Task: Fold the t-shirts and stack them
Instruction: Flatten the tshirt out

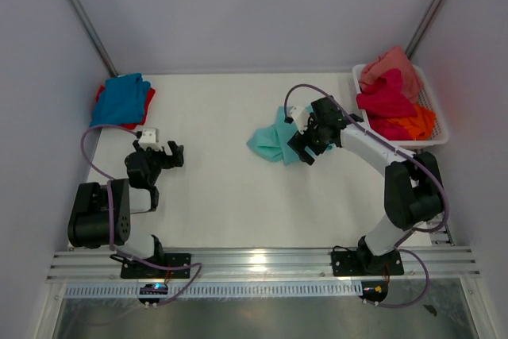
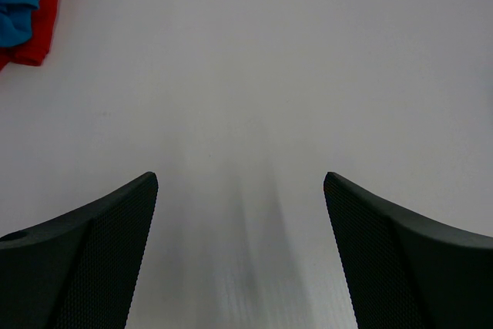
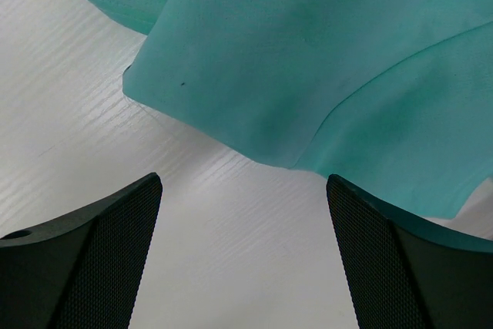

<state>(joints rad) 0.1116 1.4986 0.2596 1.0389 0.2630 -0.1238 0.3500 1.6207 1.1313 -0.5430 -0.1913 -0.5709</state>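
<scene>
A crumpled mint-teal t-shirt (image 1: 272, 142) lies on the white table, right of the middle. In the right wrist view the same teal cloth (image 3: 308, 59) fills the upper part of the picture. My right gripper (image 1: 300, 148) hangs open over the shirt's front edge, its fingers empty, only bare table between them (image 3: 243, 190). A blue t-shirt (image 1: 121, 98) lies folded on a red one (image 1: 146, 107) at the far left; both show in the left wrist view's corner (image 2: 19, 5). My left gripper (image 1: 169, 154) is open over bare table (image 2: 240, 182), far from any shirt.
A white mesh basket (image 1: 439, 129) at the far right holds salmon pink (image 1: 390, 63), magenta (image 1: 385, 99) and orange (image 1: 417, 123) t-shirts. Grey walls enclose the table on three sides. A metal rail (image 1: 262, 262) runs along the near edge.
</scene>
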